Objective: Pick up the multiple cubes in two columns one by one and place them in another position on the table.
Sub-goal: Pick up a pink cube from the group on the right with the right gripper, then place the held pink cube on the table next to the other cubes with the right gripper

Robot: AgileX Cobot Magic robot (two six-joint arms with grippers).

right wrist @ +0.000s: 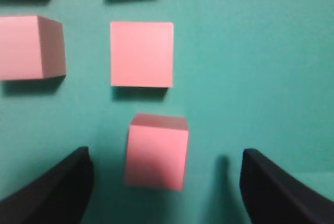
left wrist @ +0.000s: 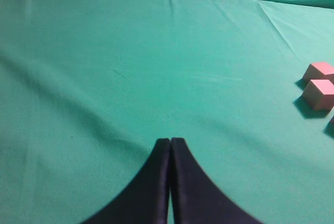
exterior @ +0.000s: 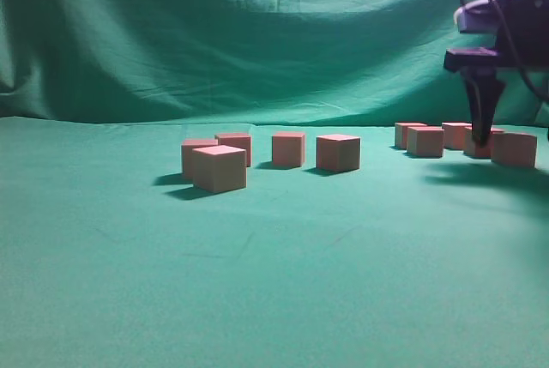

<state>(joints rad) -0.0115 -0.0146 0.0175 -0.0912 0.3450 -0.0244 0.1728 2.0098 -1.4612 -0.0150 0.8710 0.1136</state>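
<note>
Several pink cubes lie on the green cloth (exterior: 274,256). One group (exterior: 220,168) sits left of the middle and another group (exterior: 425,141) sits at the right. My right gripper (exterior: 482,135) hangs over the right group, open. In the right wrist view its jaws (right wrist: 165,153) stand wide apart on either side of one cube (right wrist: 156,148) that rests on the cloth and touches neither finger. More cubes (right wrist: 141,54) lie beyond it. My left gripper (left wrist: 170,141) is shut and empty over bare cloth, and it is out of the exterior view.
Three cubes (left wrist: 318,93) lie at the right edge of the left wrist view, far from the left jaws. A green backdrop (exterior: 257,33) hangs behind the table. A cube (exterior: 514,148) sits right beside the right gripper.
</note>
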